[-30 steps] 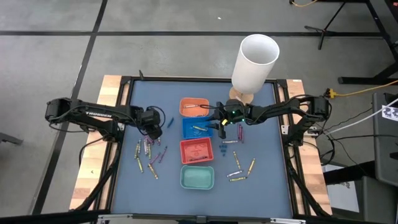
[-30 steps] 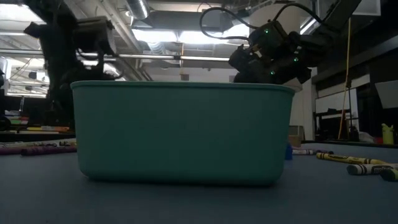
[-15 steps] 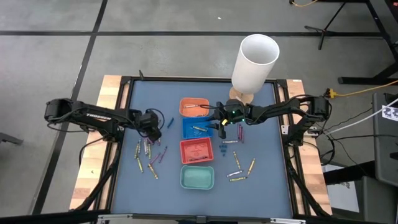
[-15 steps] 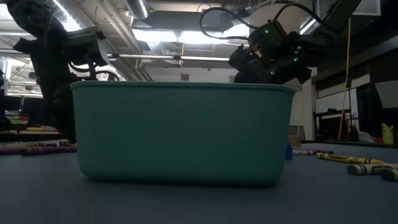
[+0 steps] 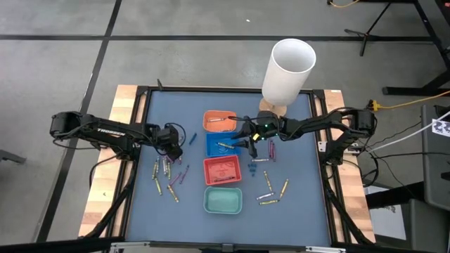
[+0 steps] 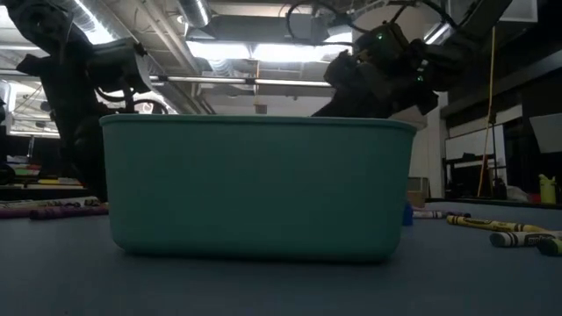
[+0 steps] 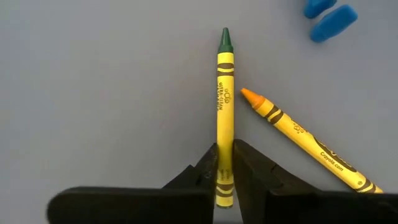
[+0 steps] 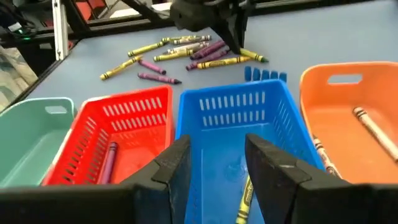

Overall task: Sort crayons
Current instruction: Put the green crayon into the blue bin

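Left wrist view shows the left gripper (image 7: 224, 171) with its two dark fingers drawn in narrow around a green-tipped crayon (image 7: 224, 106), a slim yellow-wrapped stick lying flat on the matte grey-blue surface (image 7: 93, 93). A second earlier these fingers stood partly open, so the grasp has just been made and this crayon looks ready to be lifted toward a tray. Just beside it lies an orange-tipped crayon (image 7: 305, 146), angled away, its paper wrapper printed with dark bands; blue stubs (image 7: 329, 18) sit well apart. From the high view, the left gripper (image 5: 171, 138) works at the loose pile of crayons (image 5: 169, 172) left of the trays. The right gripper (image 5: 247, 138) hangs over the blue tray (image 5: 211, 150) with its fingers part open and holding nothing; since a second ago it has shifted slightly. The right wrist view shows four plastic trays with slotted walls in a row: teal tray (image 8: 28, 143), red tray (image 8: 121, 134), blue, and orange tray (image 8: 345, 118), all but the teal one with a crayon or two already inside. A tall smooth white cylinder (image 5: 290, 70) stands at the far edge.
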